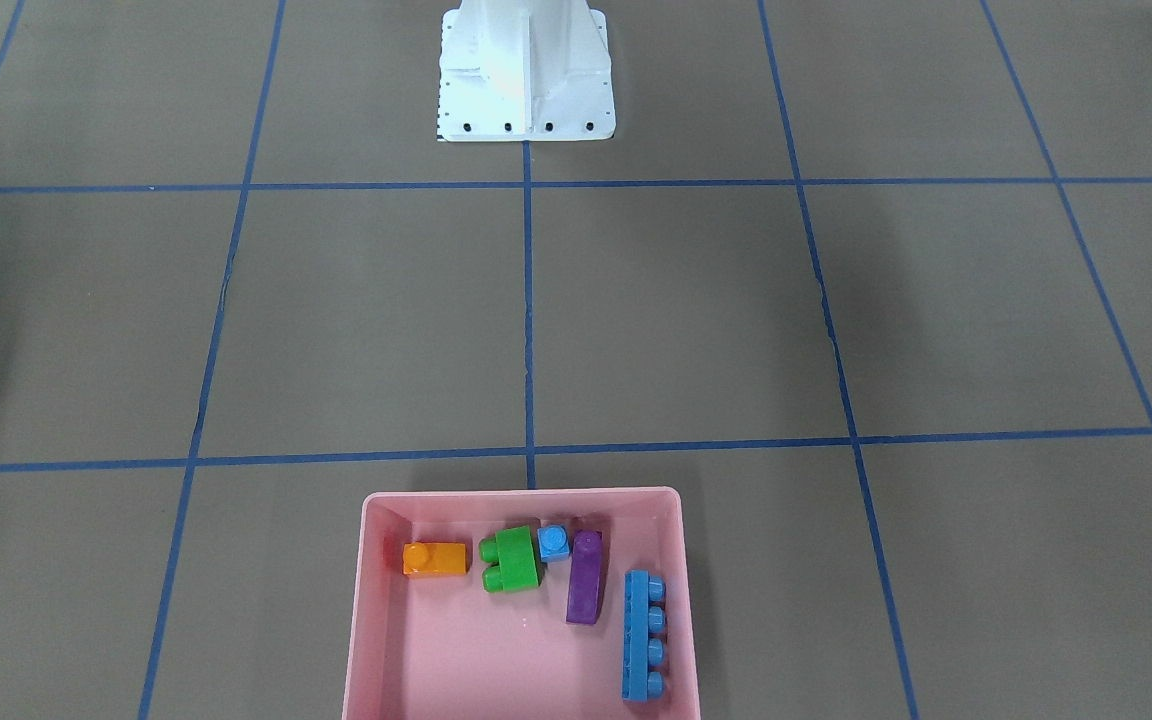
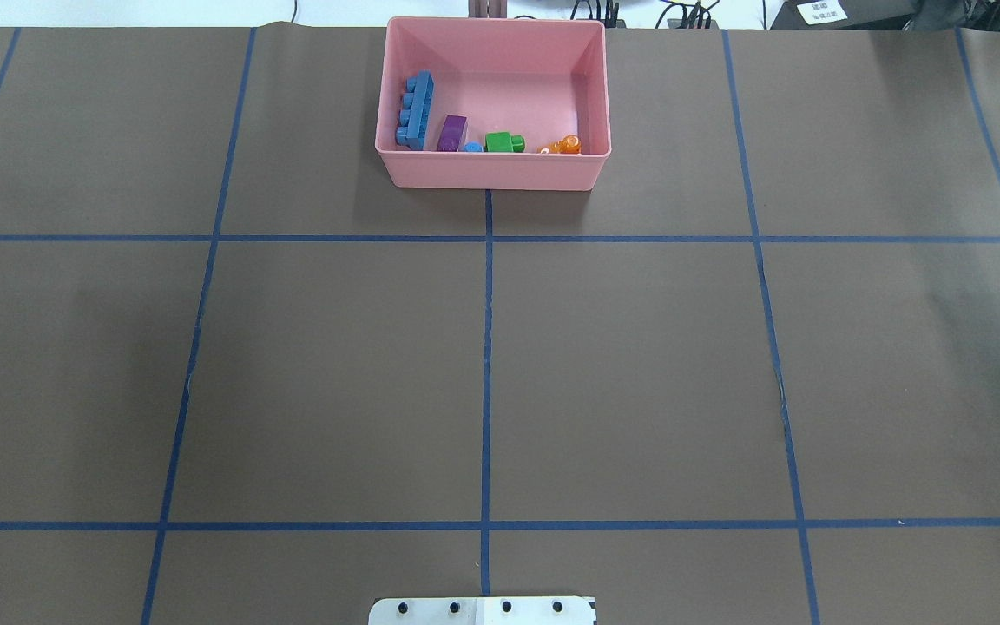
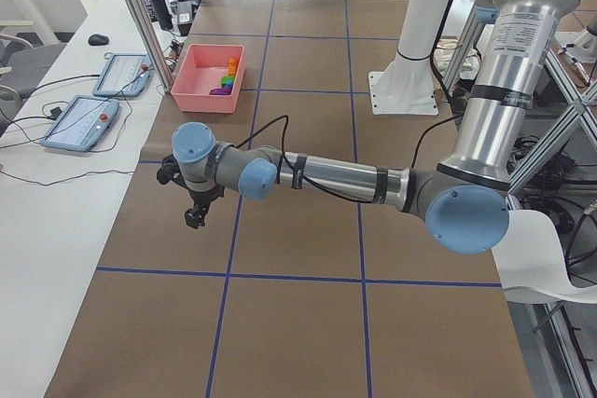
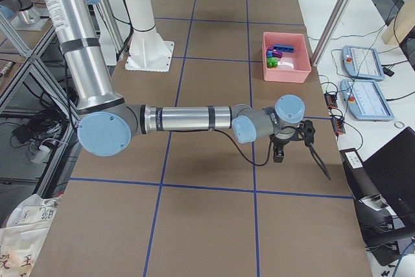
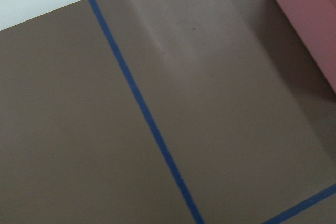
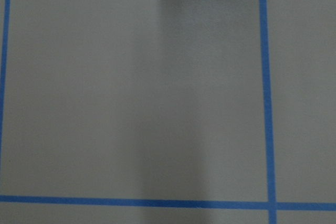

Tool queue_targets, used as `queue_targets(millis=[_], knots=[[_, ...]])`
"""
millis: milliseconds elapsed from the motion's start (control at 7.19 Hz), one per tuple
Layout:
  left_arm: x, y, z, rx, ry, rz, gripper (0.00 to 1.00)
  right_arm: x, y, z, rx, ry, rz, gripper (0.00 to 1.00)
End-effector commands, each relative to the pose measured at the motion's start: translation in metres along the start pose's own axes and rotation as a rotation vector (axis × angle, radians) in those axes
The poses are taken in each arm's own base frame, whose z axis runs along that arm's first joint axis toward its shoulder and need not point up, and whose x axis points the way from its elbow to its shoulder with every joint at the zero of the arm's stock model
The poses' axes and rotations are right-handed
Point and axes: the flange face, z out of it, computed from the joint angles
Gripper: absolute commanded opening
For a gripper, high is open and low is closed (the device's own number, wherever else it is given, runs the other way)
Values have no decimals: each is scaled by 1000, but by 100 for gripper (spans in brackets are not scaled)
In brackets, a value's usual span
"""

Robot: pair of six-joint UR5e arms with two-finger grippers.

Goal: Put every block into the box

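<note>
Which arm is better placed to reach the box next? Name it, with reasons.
Left, narrowly: its wrist view shows the box wall, while the right wrist view shows only table. All five blocks lie in the box, though, so no pick seems left.

The pink box (image 1: 496, 655) is sitting at the middle of the tabletop's far edge, opposite the robot. All five blocks are lying inside it, near its robot-side wall: orange brick (image 1: 435, 559), green brick (image 1: 513, 561), tiny blue brick (image 1: 554, 542), purple brick (image 1: 585, 591), and long blue brick (image 1: 641, 636) on its side.
</note>
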Motion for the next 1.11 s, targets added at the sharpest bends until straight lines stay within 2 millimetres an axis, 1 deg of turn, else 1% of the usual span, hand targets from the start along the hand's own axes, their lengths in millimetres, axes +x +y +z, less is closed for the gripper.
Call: queue_targets(millis=[0,139,278,417,556,695,834,973], knots=[[-54,81,-11,-6,-3,-99,100,41,22,-32,-64,40,-45,100],[-53,99,-17,-2,-15,-110,100,34,30,-44,-87,75,-57,100],[-46,129,-16,-12,-16,-127,100,28,54,-45,-107,129,-61,100],[-44,142,-14,-19,-15,-146,100,30,61,-45,-110,156,-64,100],[-44,146,-12,-24,-14,-210,100,33,64,-41,-118,151,-54,100],[-43,150,-10,-28,-13,-234,100,32,64,-41,-118,146,-52,100],[-36,164,-12,-30,-13,-241,100,37,73,-38,-127,135,-42,100],[-29,163,-16,-22,-14,-255,100,38,83,-38,-121,135,-37,100]])
